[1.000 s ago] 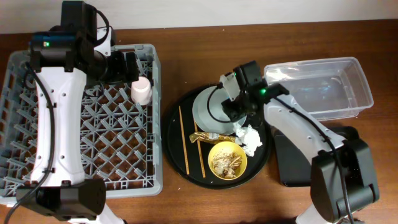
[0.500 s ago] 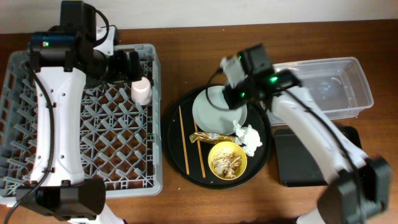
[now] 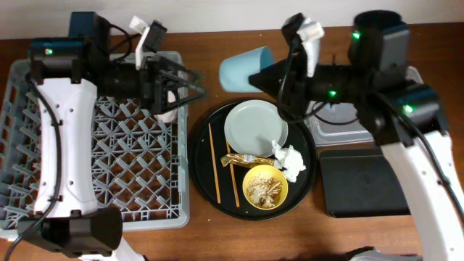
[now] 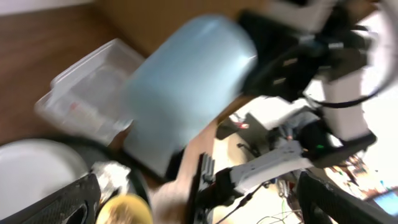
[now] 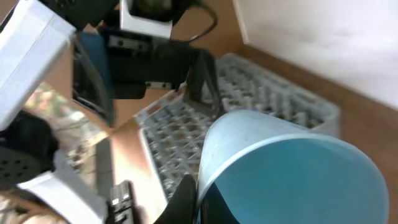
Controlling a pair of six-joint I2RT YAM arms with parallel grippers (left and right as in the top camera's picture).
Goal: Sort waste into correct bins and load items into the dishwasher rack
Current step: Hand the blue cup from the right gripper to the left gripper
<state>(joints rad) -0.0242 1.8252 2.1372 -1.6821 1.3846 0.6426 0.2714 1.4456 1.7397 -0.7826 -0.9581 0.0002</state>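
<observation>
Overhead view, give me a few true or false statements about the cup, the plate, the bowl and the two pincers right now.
1. The right pincer grips the light-blue cup. True.
2. The yellow bowl is empty. False: food scraps lie in it.
3. The plate sits in the dishwasher rack. False: it rests on the round black tray.
4. Both chopsticks lie on the round black tray. True.
5. The left pincer is shut on the napkin. False: it is open over the rack's corner, and the napkin lies on the tray beside the plate.
</observation>
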